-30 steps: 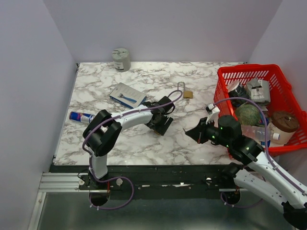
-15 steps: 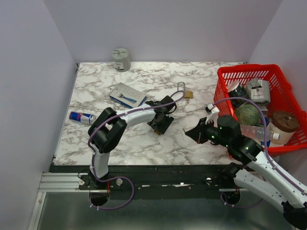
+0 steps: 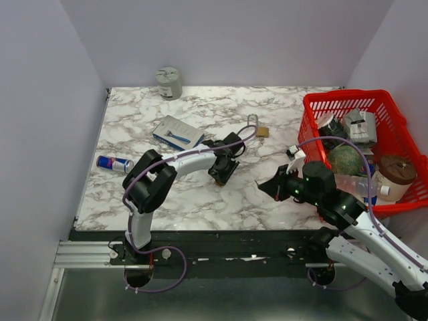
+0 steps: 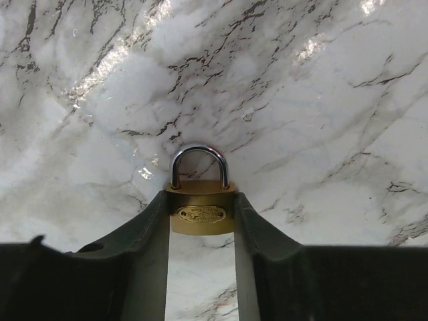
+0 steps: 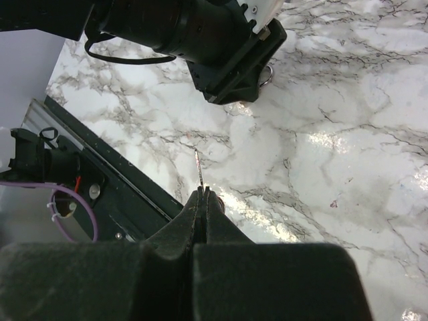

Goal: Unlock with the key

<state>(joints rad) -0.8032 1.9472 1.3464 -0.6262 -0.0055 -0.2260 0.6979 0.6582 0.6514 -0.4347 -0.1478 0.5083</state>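
A brass padlock [image 4: 200, 211] with a steel shackle sits between my left gripper's [image 4: 200, 208] two fingers, which press its sides, just over the marble table. In the top view the left gripper [image 3: 223, 172] is at mid-table. My right gripper [image 5: 202, 192] is shut on a thin key [image 5: 198, 167] whose blade sticks out past the tips. In the top view the right gripper [image 3: 265, 184] is to the right of the left one, with a gap between them. The right wrist view shows the left gripper's body [image 5: 231, 67] and the shackle [image 5: 269, 75] beyond the key.
A second padlock [image 3: 258, 129] with a long shackle lies further back. A red basket [image 3: 313, 107] of items stands at the right. A blue box [image 3: 177, 132], a drink can [image 3: 112, 162] and a grey tin [image 3: 169, 82] are on the left and at the back.
My left gripper has closed its fingers on the padlock and shifted slightly. The right arm has barely moved.
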